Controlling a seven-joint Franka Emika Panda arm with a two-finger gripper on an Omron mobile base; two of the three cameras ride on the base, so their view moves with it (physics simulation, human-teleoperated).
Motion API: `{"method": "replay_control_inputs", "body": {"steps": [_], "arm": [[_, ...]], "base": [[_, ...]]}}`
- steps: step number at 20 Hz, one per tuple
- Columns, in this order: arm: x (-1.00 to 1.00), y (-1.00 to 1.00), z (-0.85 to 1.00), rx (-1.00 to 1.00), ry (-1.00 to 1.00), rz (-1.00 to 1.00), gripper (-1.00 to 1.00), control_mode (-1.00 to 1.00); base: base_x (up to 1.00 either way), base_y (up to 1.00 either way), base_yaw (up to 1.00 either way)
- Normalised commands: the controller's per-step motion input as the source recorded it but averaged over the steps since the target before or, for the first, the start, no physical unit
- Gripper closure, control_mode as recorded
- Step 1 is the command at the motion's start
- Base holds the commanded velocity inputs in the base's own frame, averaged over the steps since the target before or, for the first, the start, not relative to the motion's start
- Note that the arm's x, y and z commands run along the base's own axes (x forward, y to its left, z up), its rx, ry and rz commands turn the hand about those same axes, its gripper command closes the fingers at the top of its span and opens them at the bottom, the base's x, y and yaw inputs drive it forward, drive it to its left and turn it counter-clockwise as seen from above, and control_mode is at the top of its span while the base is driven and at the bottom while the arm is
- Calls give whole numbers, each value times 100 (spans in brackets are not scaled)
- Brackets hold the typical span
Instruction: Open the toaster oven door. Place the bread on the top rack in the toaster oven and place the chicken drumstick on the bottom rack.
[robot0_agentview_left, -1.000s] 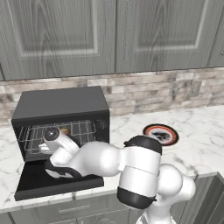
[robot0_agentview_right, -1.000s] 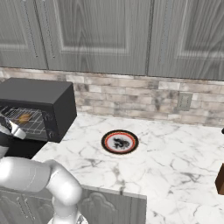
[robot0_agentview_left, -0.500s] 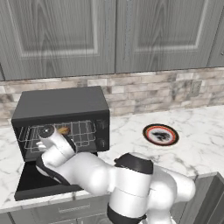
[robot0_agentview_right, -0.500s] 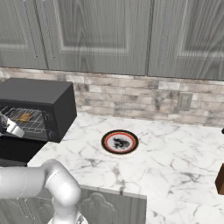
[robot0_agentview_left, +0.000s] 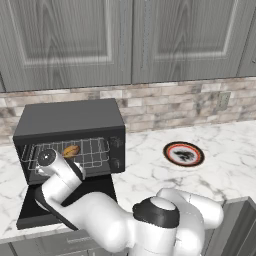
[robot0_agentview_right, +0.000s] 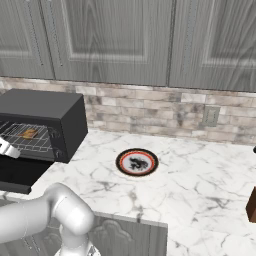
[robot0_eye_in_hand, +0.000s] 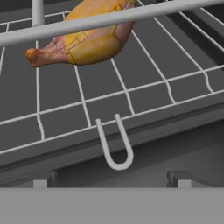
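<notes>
The black toaster oven (robot0_agentview_left: 70, 120) (robot0_agentview_right: 42, 107) stands at the counter's left, and its door (robot0_agentview_left: 27, 216) (robot0_agentview_right: 15, 172) lies folded down flat. In the hand view the orange-brown chicken drumstick (robot0_eye_in_hand: 87, 41) rests on a wire rack (robot0_eye_in_hand: 144, 94), partly behind the bar of the rack above. My gripper (robot0_eye_in_hand: 109, 181) hovers just outside the oven's front, open, with nothing between its fingertips (robot0_eye_in_hand: 41, 183). A small golden-brown piece (robot0_agentview_left: 71, 150) (robot0_agentview_right: 28, 133) sits on the racks; whether it is the bread or the drumstick I cannot tell.
A round plate with a red rim (robot0_agentview_left: 184, 153) (robot0_agentview_right: 137, 162) lies on the marble counter right of the oven. A dark brown object (robot0_agentview_right: 251, 205) stands at the far right edge. Grey cabinets hang above, and my arm's bulky links (robot0_agentview_left: 150, 225) crowd the counter's front.
My hand has shifted a little left in front of the oven opening, and the arm's large links have swung down and right. The gripper has stayed open.
</notes>
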Motion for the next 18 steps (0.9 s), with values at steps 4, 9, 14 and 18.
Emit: {"method": "replay_control_inputs", "body": {"steps": [4, 9, 14, 18], "arm": [[-3, -6, 38, -3, -7, 0, -100, -100], [0, -9, 41, -5, -1, 0, -100, -100], [-3, -1, 43, -10, -1, 7, -100, -100], [0, -5, 33, -9, 0, 19, -100, -100]], "base": [[0, 0, 0], [0, 0, 0], [0, 0, 0], [0, 0, 0]]}}
